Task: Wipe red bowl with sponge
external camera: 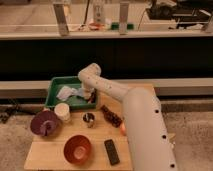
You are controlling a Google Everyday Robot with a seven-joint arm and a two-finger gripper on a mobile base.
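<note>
Gripper (89, 96) down in green tray (54, 86) far-left, open or closed can't tell, red bowl (77, 148) well apart at near edge of table (45, 156); should seat squarely on sponge (not clearly made out), then lift clear of tray wall.

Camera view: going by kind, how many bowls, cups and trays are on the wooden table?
Bowls: 2, the red bowl and the purple bowl
Cups: 2, the white cup and the small metal cup
Trays: 1, the green tray
Total: 5
The gripper reaches into the green tray at its right end.
</note>
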